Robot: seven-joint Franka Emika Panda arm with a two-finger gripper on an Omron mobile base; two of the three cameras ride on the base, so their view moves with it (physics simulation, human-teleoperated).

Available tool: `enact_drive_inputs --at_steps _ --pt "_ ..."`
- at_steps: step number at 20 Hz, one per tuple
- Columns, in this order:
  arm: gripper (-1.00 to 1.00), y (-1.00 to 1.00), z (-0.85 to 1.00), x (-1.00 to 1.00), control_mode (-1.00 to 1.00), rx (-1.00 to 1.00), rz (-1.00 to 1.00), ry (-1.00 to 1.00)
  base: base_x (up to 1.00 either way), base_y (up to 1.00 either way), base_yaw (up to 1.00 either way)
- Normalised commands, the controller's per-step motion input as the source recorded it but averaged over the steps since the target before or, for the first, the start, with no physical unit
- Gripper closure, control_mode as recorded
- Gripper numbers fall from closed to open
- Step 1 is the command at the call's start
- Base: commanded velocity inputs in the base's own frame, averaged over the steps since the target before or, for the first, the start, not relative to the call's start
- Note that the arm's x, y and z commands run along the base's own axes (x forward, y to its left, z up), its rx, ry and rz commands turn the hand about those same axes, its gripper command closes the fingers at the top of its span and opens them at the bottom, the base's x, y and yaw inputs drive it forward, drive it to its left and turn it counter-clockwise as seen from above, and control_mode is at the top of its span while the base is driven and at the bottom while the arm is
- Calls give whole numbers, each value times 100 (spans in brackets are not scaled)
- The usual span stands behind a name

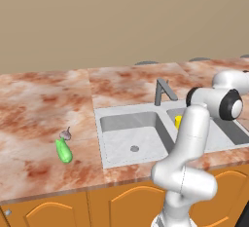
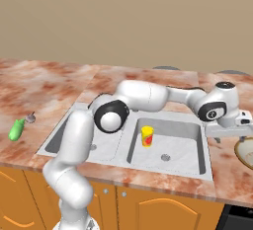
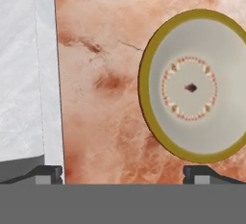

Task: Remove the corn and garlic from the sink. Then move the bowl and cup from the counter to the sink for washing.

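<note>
we see the corn (image 1: 63,151) and the little garlic (image 1: 66,134) lying side by side on the counter (image 1: 39,109), left of the sink (image 2: 170,167). the yellow cup (image 2: 147,135) stands up in the right basin of the sink. our gripper (image 3: 122,172) hangs over the counter to the right of the sink with its fingers (image 3: 48,172) spread wide and holding nothing, and the bowl (image 3: 192,86) sits on the counter just under it.

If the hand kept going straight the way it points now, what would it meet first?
Probably bare counter between the sink edge and the bowl. The open hand looks down on it; the bowl lies off to one side, so contact there seems less likely.
</note>
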Motion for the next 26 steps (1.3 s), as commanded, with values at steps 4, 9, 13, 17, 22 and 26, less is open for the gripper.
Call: enact_drive_inputs --at_steps 4,9,13,17,22,26 --pt "-100 -6 -16 3 -100 1 -1 0 0 0 0" --pt "-100 -5 -20 0 -100 0 -3 0 0 0 0" --pt "-100 -8 -19 4 -100 0 -2 0 0 0 0" --pt "-100 -3 -20 4 -100 0 -3 0 0 0 0" --pt "-100 -10 -20 10 -100 0 -2 0 0 0 0" --pt "-100 -16 -16 14 -100 0 0 0 0 0 0"
